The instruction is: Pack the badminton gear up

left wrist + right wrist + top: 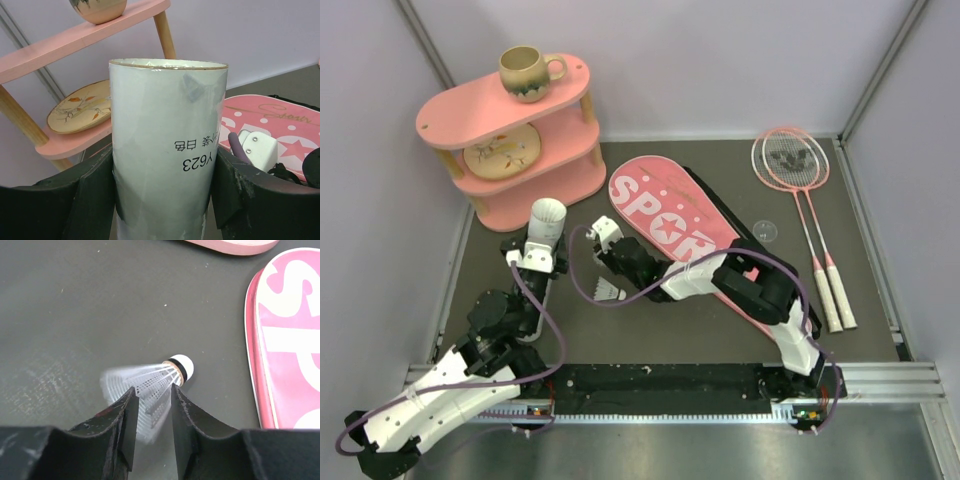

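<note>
Your right gripper point(152, 399): pinching shuttlecock point(608, 292) skirt. Your left gripper point(165, 170): clamping white tube point(548, 218), mouth open, 11 o'clock from shuttlecock.

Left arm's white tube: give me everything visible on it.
The tube is a white, cardboard-looking cylinder with glossy tape-like patches, a thin brown rim and an open top. Print reading Y623 appears upside down in the left wrist view. It stands upright, clamped on both sides by the fingers of the left gripper. From above it sits just in front of the shelf, left of the bag. Its bottom is hidden.
</note>
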